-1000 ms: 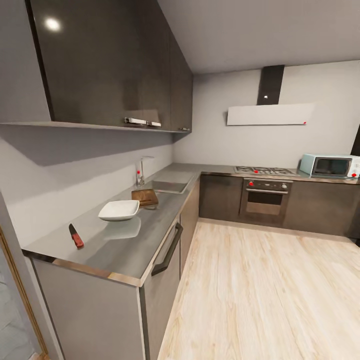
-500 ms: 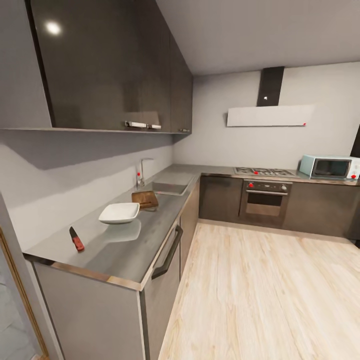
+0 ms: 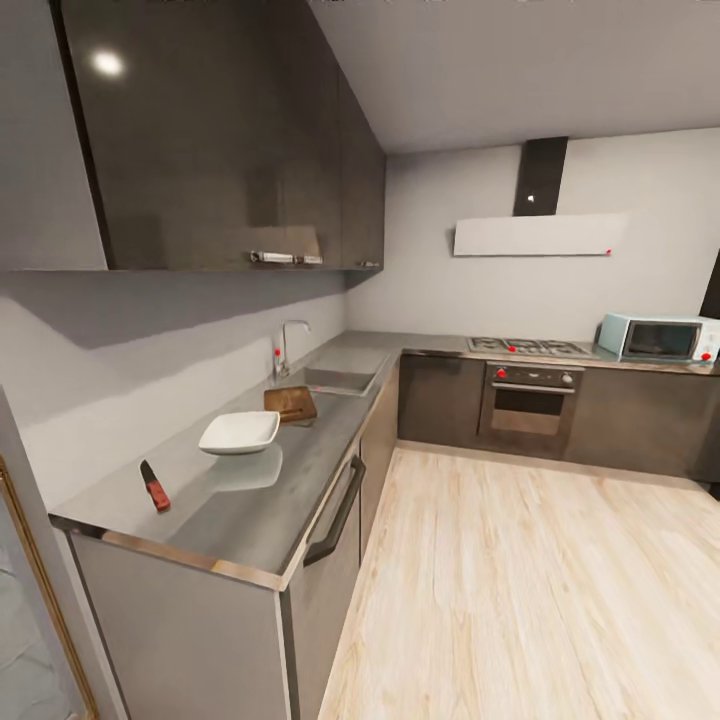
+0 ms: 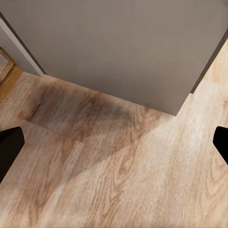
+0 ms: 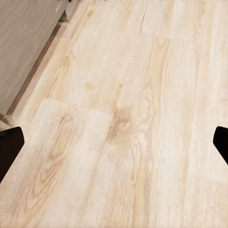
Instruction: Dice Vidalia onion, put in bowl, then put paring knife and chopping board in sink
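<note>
Head view: the tabletop (image 3: 250, 500) carries the paring knife (image 3: 153, 487) nearest the camera, then the bowl (image 3: 239, 432), then the chopping board (image 3: 290, 403) just before the sink (image 3: 338, 380) with its tap (image 3: 287, 345); the onion cannot be made out. The step in hand is judged to be the approach; next, drive up to the sink and reach in.

Left wrist view: left hand (image 4: 114, 145) spread, empty, over wood floor (image 4: 118, 180) beside a grey cabinet (image 4: 118, 47).

Right wrist view: right hand (image 5: 114, 145) spread, empty, over pale floor.
</note>
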Available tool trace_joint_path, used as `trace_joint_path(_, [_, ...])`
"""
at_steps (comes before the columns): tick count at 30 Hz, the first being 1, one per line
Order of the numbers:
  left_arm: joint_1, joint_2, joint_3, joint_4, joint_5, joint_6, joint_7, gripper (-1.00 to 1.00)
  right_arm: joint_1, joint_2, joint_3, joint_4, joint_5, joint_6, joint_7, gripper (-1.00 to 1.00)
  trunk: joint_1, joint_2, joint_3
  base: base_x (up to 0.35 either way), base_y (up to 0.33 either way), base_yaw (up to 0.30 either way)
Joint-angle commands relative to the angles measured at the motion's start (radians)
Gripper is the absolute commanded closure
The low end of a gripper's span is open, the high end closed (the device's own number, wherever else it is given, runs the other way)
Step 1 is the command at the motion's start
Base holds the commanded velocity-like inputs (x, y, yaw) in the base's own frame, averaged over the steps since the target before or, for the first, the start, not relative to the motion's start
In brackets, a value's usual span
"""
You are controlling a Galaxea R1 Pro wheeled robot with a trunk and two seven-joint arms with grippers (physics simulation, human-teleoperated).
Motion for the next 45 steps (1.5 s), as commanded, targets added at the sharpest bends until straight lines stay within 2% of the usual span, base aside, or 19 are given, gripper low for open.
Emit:
trace_joint_path(1, [0.000, 0.000, 0.000, -0.001, 0.003, -0.002, 0.000, -1.00, -0.001, 0.000, 0.001, 0.001, 0.000, -0.003, 0.000, -1.00, -0.004, 0.007, 0.002, 0.000, 0.000, 0.000])
trace_joint_path(45, [0.000, 0.001, 0.000, -0.001, 0.003, -0.002, 0.000, -1.00, -0.001, 0.001, 0.001, 0.001, 0.000, -0.002, -0.001, -1.00, -0.173, 0.315, 0.140, 0.000, 0.000, 0.000])
